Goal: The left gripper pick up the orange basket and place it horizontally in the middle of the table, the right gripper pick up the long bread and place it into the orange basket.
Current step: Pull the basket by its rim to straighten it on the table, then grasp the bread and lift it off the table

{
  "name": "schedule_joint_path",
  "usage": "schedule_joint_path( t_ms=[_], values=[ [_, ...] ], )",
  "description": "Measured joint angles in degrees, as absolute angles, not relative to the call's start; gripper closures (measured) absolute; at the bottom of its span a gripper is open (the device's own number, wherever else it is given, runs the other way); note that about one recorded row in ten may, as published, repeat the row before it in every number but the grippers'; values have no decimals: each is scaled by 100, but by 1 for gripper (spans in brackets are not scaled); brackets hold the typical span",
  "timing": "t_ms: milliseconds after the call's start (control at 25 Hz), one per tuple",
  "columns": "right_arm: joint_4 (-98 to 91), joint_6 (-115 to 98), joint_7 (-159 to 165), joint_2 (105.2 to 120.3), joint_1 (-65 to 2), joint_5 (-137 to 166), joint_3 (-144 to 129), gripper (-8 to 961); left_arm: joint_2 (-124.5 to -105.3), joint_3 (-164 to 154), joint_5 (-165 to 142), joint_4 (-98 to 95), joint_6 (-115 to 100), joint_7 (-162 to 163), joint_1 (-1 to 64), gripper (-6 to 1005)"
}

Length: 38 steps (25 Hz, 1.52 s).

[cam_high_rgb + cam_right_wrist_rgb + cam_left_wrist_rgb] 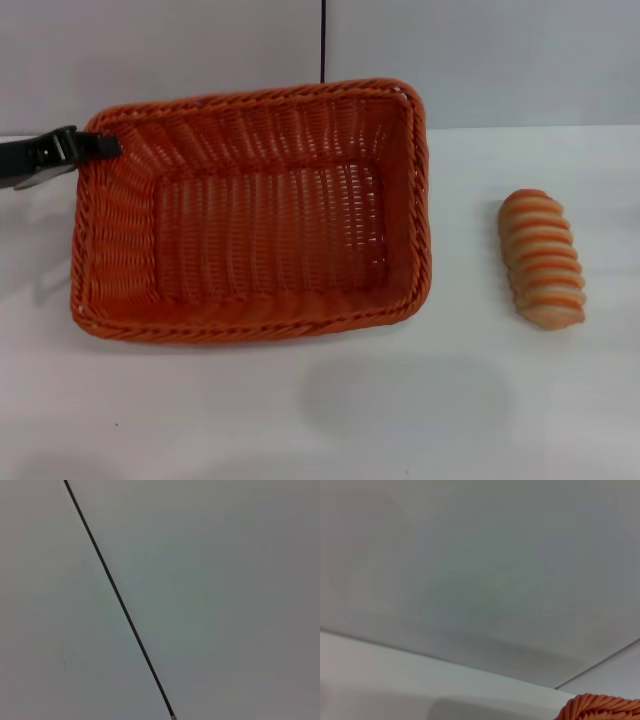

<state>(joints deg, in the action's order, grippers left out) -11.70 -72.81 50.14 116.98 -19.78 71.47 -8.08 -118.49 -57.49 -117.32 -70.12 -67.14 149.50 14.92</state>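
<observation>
The orange basket (250, 215) fills the left and middle of the head view, its long side running left to right. My left gripper (100, 147) reaches in from the left edge and is shut on the braided rim at the basket's far left corner. A faint shadow lies on the table (300, 420) in front of the basket. A bit of the orange basket rim (600, 707) shows in the left wrist view. The long bread (542, 258) lies on the table to the right of the basket, apart from it. The right gripper is out of view.
A grey wall with a dark vertical seam (323, 40) stands behind the table. The right wrist view shows only that wall and the seam (120, 600). Bare white tabletop lies in front of the basket and around the bread.
</observation>
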Motion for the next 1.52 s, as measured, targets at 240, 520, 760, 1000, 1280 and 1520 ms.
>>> schedule_joint_path(
  t_ms=[240,520,760,1000,1280,1520],
  values=[
    [-1168,-7217,5010,11658,-2053,7157,-817,193,-11838,-5976,-11509,-6778,-6575,14885,1411,811],
    [-1169,-7053,5009,11641,-2088,7164,-817,194,-11786,-6013,-11535,-6329,-6700,14741,1697,800],
    [-1169,-7054,5009,11636,-2084,7164,-818,194,-11760,-5861,-11512,-6256,-6854,14733,1800,744],
    [-1173,-7112,5012,11632,-2036,7169,-828,194,-11752,-5326,-11495,-6297,-7101,14476,1832,507],
    [-2274,-7260,6594,11362,-1932,8431,-1586,194,-11794,-4872,-9612,-5806,-7370,12399,1859,261],
    [-3710,-8699,9193,10637,-2076,10712,-1701,194,-11811,-4923,-8215,-4962,-7523,10555,2066,155]
  ],
)
